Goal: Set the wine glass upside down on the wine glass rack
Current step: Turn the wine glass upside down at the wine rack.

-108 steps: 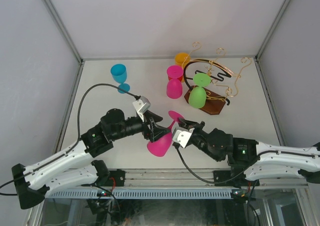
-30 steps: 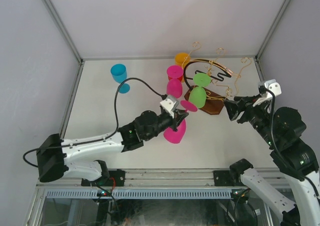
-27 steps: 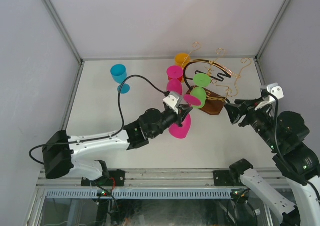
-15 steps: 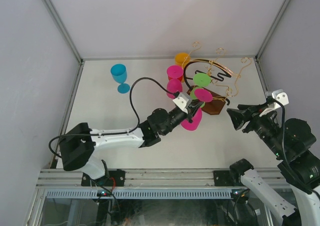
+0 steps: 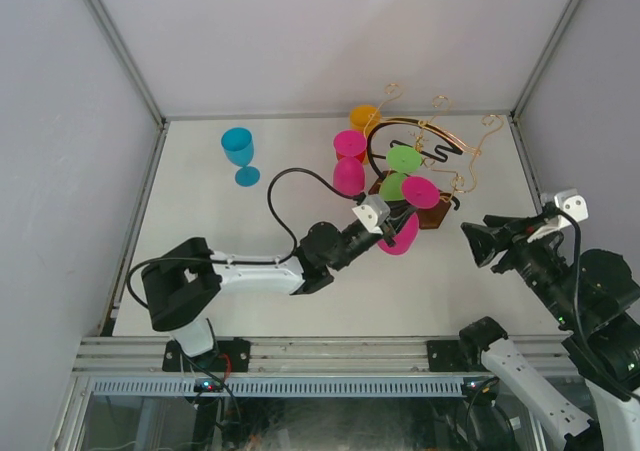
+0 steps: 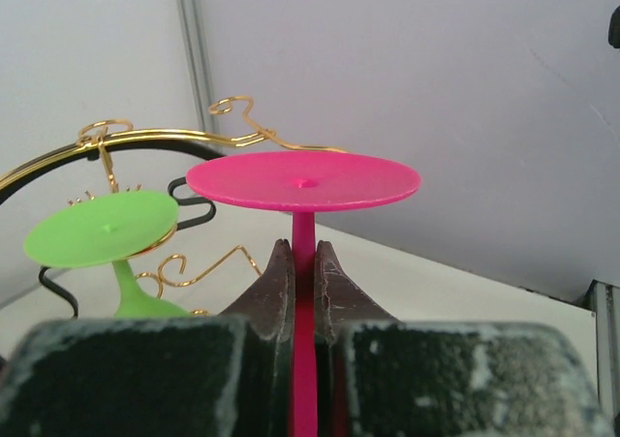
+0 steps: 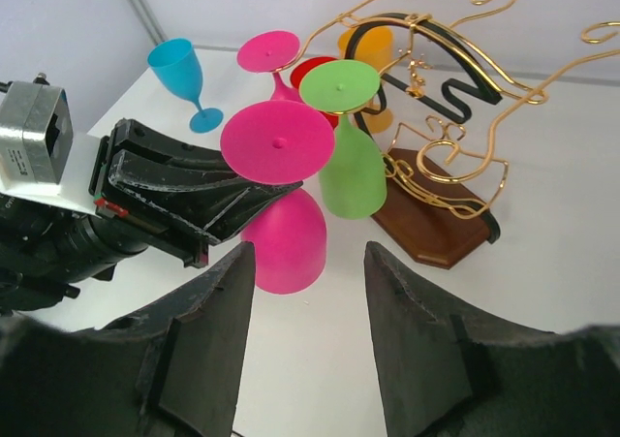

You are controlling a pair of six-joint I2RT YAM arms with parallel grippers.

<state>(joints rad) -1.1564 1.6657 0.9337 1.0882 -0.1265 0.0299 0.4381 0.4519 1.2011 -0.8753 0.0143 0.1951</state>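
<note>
**Ana:** Left wrist view first: what did the left claw (image 6: 303, 255) have?

**Ben:** It was pinched on the thin stem of the pink wine glass (image 6: 302, 179), just under the flat foot. The foot was on top, so the glass was upside down. Its bowl was hidden below the fingers in that view.

**Ana:** And where was the rack (image 7: 426, 226)?

**Ben:** Just beyond that claw and to its left, with gold wire curling behind the pink foot. A green glass (image 6: 102, 226) stood upside down at the rack, its foot a little lower than the pink one and just beside it.

**Ana:** Did the pink glass touch the rack?

**Ben:** I could not tell. From the right wrist, its bowl was close beside the green bowl, with the white desk (image 5: 250, 271) beneath.

**Ana:** And the right claw (image 7: 308, 263)?

**Ben:** It was about half open with nothing between its fingers, well back from the rack and facing it.
</note>
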